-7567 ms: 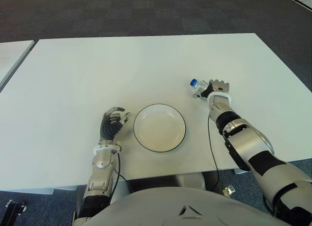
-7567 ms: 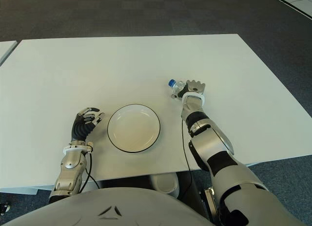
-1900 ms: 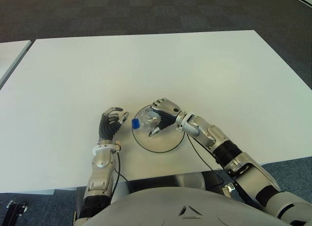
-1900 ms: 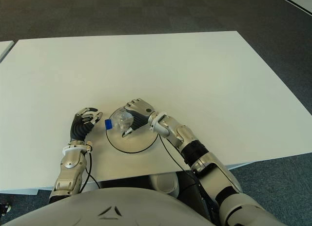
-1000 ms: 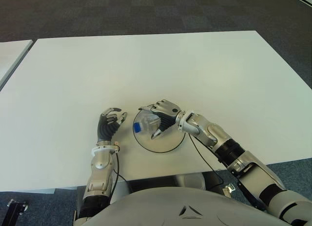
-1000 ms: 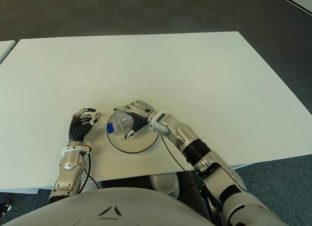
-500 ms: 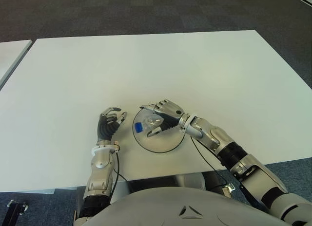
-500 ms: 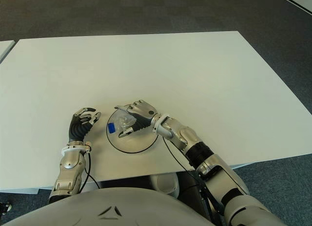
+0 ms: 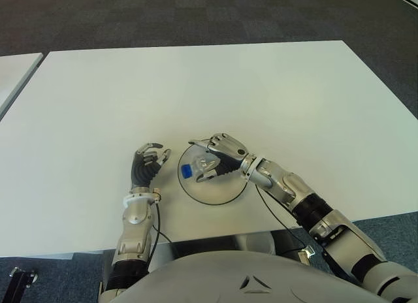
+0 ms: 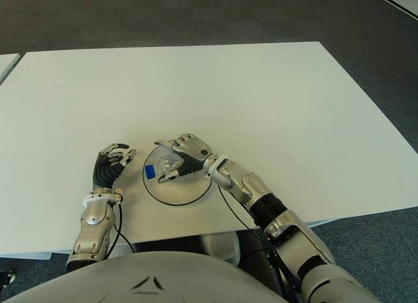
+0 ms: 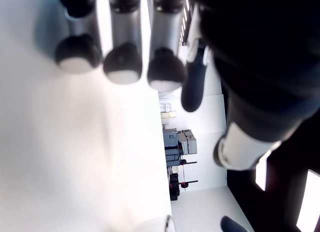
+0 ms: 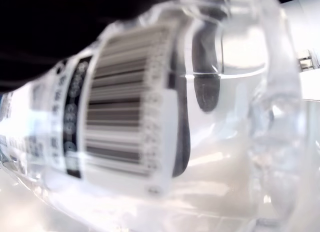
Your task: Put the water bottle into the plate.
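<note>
Your white surface [image 9: 274, 87] is carrying little besides the plate [image 9: 225, 191], which is sitting near the edge closest to you. Dark carpet [image 9: 196, 15] is showing beyond the far edge, and the corner of a second pale table [image 9: 16, 71] is peeking in far off to the plate's left. A thin black cable [image 9: 264, 208] is trailing from your right arm down past the plate's right rim and over the near edge. Nothing is standing between the plate and either hand.

Your right hand [image 9: 219, 156] is reaching in over the far part of the plate with its fingers opening around the bottle [image 9: 204, 166], letting it go. The bottle is lying on its side over the plate's left half, its blue cap [image 9: 186, 170] pointing toward the left rim. Up close in the right wrist view, the clear bottle [image 12: 165, 122] with its barcode label is filling almost everything; whether it is already touching the plate cannot be told.

Your left hand [image 9: 146, 167] is showing just beside the plate's left rim, palm facing the plate, fingers loosely bent and holding nothing. In the left wrist view its fingertips [image 11: 122, 67] are hanging bare over the white surface.
</note>
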`<state>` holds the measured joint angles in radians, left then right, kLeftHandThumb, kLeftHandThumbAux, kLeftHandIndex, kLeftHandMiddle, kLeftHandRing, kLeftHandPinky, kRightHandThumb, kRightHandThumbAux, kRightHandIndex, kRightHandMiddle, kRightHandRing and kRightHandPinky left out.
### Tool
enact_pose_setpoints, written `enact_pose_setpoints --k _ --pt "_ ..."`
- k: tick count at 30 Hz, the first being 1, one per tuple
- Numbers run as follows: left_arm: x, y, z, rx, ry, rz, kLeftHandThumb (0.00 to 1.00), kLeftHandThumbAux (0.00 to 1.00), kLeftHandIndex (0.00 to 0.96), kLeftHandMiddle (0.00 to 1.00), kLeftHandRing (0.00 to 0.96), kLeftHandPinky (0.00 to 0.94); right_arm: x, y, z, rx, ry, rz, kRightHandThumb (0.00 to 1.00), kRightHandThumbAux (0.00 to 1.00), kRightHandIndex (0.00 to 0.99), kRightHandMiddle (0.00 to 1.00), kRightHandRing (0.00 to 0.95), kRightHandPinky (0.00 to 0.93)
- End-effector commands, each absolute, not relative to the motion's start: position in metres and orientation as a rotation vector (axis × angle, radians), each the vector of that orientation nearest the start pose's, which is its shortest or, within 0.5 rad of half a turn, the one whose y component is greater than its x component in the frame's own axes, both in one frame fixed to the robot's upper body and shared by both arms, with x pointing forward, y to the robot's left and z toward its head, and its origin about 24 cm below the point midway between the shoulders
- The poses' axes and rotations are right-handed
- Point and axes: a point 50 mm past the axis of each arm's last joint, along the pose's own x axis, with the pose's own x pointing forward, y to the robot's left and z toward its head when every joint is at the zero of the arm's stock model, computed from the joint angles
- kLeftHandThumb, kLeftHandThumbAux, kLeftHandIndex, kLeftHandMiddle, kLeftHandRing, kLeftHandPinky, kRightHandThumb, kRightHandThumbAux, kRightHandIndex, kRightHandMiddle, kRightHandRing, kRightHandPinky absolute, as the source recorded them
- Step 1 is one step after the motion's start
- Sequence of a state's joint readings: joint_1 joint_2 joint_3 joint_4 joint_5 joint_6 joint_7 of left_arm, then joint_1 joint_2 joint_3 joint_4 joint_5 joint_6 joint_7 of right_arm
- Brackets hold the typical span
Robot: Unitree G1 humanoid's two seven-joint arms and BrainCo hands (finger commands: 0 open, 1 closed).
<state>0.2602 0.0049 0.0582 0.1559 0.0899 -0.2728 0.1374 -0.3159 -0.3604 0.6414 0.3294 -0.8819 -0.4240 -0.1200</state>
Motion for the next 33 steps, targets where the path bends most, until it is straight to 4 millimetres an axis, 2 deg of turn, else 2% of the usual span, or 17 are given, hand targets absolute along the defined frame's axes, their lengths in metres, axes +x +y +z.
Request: enact_pose_setpoints --k 1,20,33 --pt "0.1808 0.1826 -0.0284 0.125 0.161 0.22 0.702 0.723 0.437 0.881 0.887 0.879 0.2431 -0.0684 0.0083 -1.233 -0.497 0.817 0.464 0.136 0.0 0.0 0.0 0.0" --pt "0.1806 0.1826 -0.0295 0.129 0.17 0.217 0.702 0.723 0.437 0.884 0.89 0.879 0.2408 -0.0703 0.0142 -1.218 -0.581 0.749 0.331 0.139 0.0 0.0 0.0 0.0" --pt "0.1805 0.1829 -0.0299 0.13 0.173 0.226 0.702 0.723 0.437 0.88 0.891 0.883 0.2398 -0.071 0.0155 -1.204 -0.612 0.732 0.318 0.149 0.0 0.0 0.0 0.0"
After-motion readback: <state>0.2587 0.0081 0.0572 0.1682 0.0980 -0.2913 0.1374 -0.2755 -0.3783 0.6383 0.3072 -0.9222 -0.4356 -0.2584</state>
